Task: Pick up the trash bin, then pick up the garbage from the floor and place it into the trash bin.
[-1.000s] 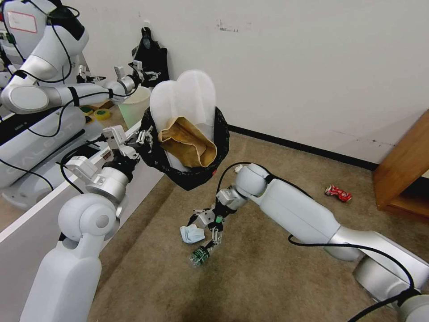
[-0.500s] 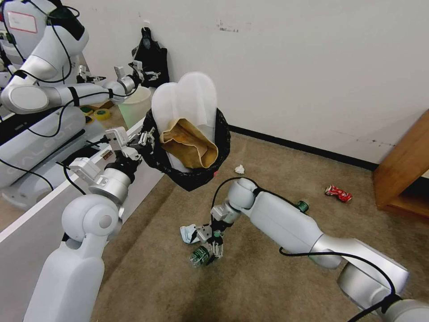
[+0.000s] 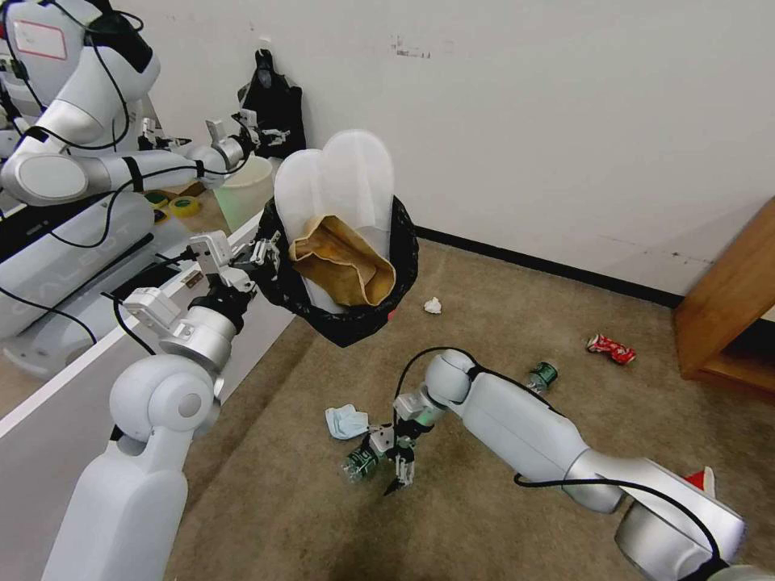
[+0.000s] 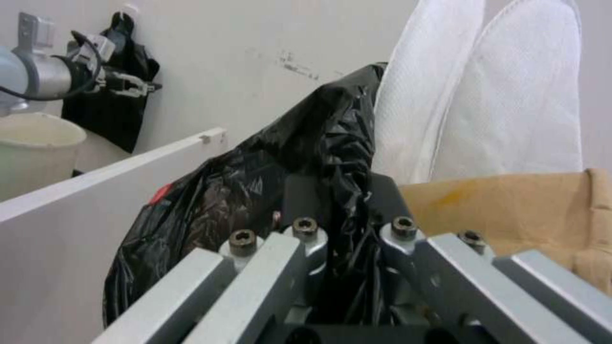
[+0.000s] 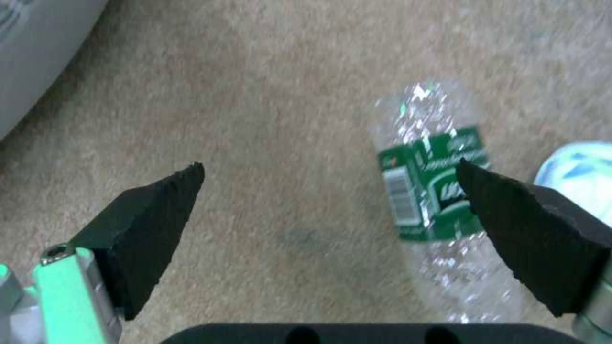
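Down low, the right gripper point(image 3: 393, 466) hangs just over the floor point(image 3: 500, 532) with its jaws wide apart and nothing between them. In the right wrist view, one black finger point(image 5: 143, 229) is over bare carpet and the other sits in front of the green label of a clear bottle point(image 5: 433, 200). The bottle lies on its side on the carpet, next to the gripper, not in the gap. A pale blue mask point(image 3: 345, 421) lies on the floor close by the bottle.

The left gripper point(image 3: 260, 250) is held up high. Its jaws are clamped on the rim of the trash bin point(image 3: 347, 319), pinching the crinkly black bag point(image 4: 255, 191) that hangs over the edge. The bin is in the air, tipped a little. Two flat white slippers point(image 3: 339, 181) stand up out of it, and a brown paper bag point(image 3: 343, 262) is tucked in front of them.

More trash is on the carpet farther off: a white paper wad point(image 3: 433, 305) near the wall, a second bottle point(image 3: 542, 375) behind the right arm, and a crushed red can point(image 3: 611, 349) near a wooden shelf point(image 3: 731, 298).
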